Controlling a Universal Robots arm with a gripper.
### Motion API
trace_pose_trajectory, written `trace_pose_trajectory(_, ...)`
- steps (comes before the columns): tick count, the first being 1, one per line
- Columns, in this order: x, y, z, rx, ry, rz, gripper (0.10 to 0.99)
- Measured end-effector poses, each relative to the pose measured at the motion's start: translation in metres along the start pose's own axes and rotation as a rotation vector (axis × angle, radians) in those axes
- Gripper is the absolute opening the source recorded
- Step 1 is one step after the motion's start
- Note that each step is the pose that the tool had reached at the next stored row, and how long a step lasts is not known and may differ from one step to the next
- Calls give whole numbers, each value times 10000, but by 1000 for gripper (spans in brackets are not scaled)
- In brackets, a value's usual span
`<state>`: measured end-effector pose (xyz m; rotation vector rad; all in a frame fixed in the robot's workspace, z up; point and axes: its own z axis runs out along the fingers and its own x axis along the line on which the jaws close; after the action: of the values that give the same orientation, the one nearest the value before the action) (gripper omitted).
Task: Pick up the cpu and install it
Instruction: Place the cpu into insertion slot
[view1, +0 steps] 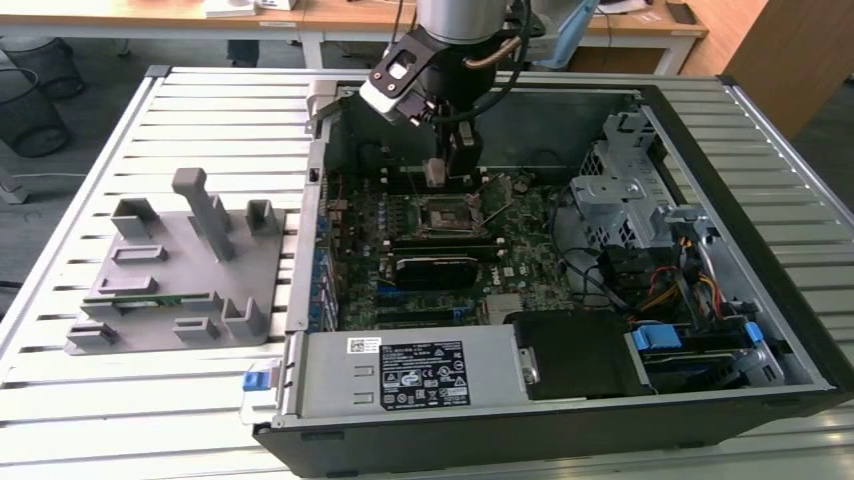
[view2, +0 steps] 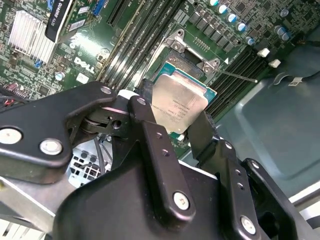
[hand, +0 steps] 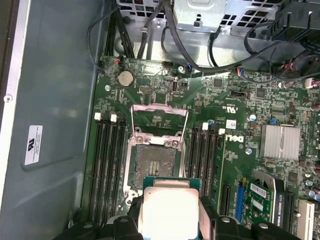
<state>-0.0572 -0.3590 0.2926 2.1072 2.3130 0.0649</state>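
Note:
The cpu (view2: 180, 102), a small flat square with a silvery top and green rim, sits between my black fingers (view2: 152, 135) in both wrist views. My gripper (view2: 172, 117) is shut on it by two opposite edges. It hangs tilted just above the motherboard, close beside the dark cpu socket (hand: 155, 162), whose metal frame (hand: 159, 117) is flipped open. In the first wrist view the cpu (hand: 167, 212) covers the socket's near edge, with my gripper (hand: 168, 222) around it. In the exterior view my gripper (view1: 451, 170) reaches down into the open computer case (view1: 747, 330), just behind the socket (view1: 447, 215).
Memory slots (hand: 107, 165) flank the socket on both sides. A finned heat sink (hand: 280, 141) and black cables (hand: 150, 30) lie nearby. On the exterior view's left stands a grey plastic fixture (view1: 174, 270) with a green strip (view1: 147, 298). Power supply (view1: 400, 375) and drive cage (view1: 621, 190) fill the case.

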Motion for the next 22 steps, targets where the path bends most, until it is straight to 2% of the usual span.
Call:
trace_pose_trajectory(13, 32, 1, 79, 0, -1, 19, 529)
trace_pose_trajectory(22, 68, 7, 164, -1, -1, 39, 529)
